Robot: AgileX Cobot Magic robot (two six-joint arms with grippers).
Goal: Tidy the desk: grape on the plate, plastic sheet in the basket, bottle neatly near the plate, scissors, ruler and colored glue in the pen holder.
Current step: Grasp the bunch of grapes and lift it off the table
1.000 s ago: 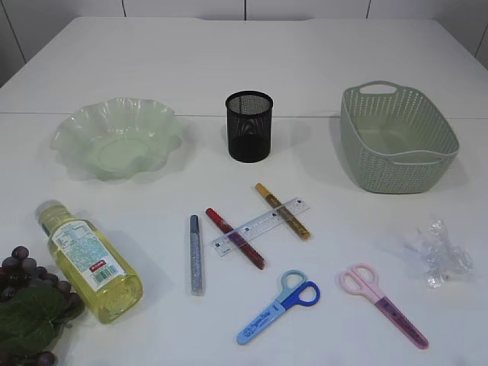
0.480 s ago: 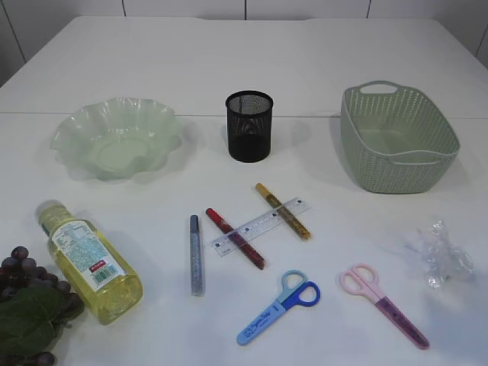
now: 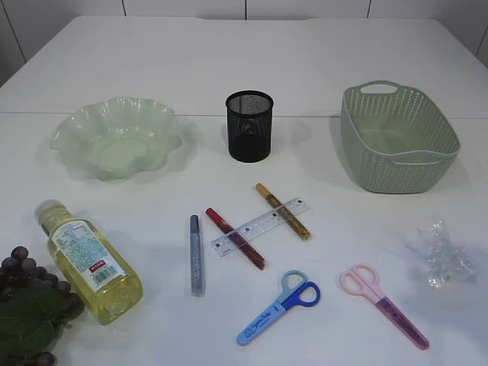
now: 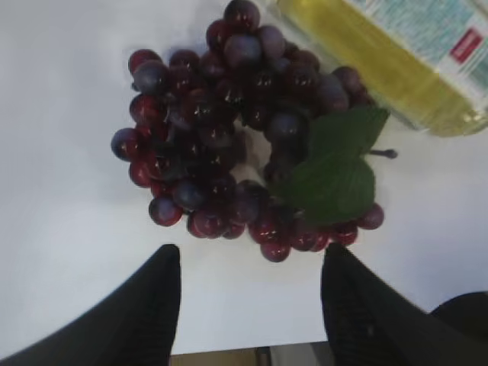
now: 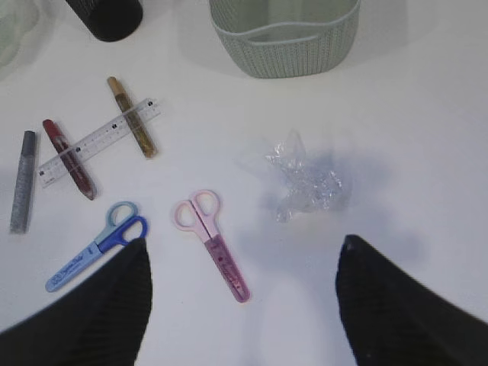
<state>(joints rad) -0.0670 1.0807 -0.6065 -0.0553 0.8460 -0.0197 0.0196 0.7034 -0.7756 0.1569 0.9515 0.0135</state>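
Grape bunch (image 4: pixel 244 130) lying at the near-left corner of the desk (image 3: pixel 244 69), half cut off by the exterior frame, touching the fallen bottle (image 4: pixel 404 61). Directly ahead of the left gripper (image 4: pixel 248 305), centred between part-open, empty fingers; bunch sprawling slightly crosswise, leaf toward the right finger. Clearly the left arm's job, plate (image 3: pixel 118 137) farther back on that side. Crumpled plastic sheet (image 5: pixel 305 183) ahead of the right gripper (image 5: pixel 244 305), spread open and likewise empty, a little right of its midline, basket (image 5: pixel 286 34) beyond. Pink scissors (image 5: pixel 212 242), blue scissors (image 5: pixel 95 245), ruler (image 5: pixel 99 141) across two glue sticks (image 5: pixel 131 116), a third apart, pen holder (image 3: pixel 249 126) well behind. Neither arm visible in the exterior view; height above the desk hard to judge; grape stem mostly hidden.
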